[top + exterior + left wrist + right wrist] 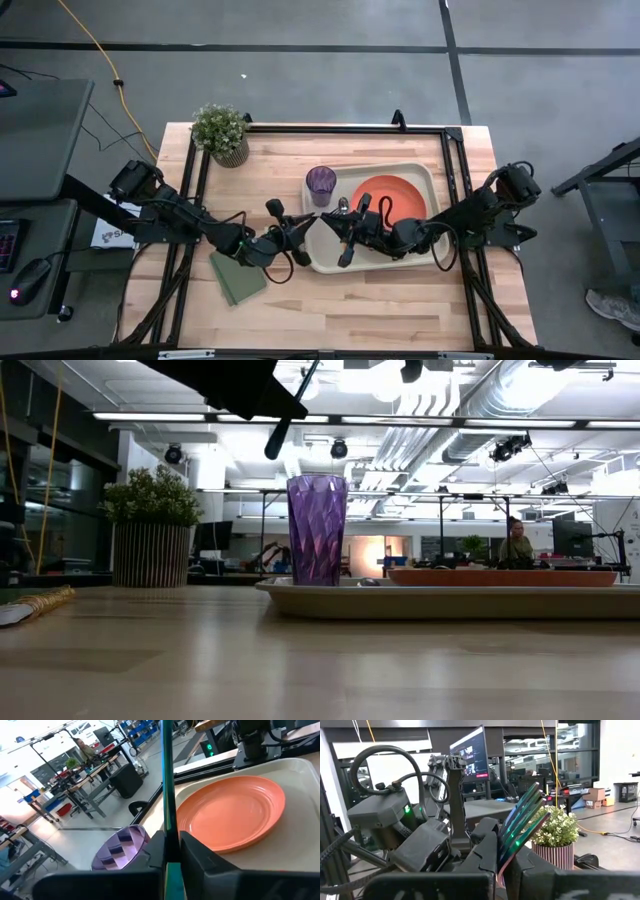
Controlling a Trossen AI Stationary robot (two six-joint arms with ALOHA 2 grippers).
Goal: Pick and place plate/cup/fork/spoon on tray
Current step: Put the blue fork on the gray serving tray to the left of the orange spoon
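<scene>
The potted plant (221, 131) sits at the bench's far left corner, and the green pad (237, 278) lies toward the near edge, left of middle. My left arm comes in low from the left edge, elbow bent, forearm stretched toward the middle. The left gripper (299, 239) hangs just off the tray's left rim, fingers (150, 852) pinched tight on a slim teal strip that looks like the fork (167, 795), standing straight up out of the grip.

The tray (325, 262) is right of middle. The cup (321, 183) stands upright in its far left corner, the plate (392, 197) lies flat toward its right end, and a small metal bit between them looks like the spoon (343, 205).

My right arm reaches in from the right edge across the plate. The right gripper (341, 233) is over the tray's left part, facing the left one, narrow around a shiny strip (520, 820). Can't tell what that is.
</scene>
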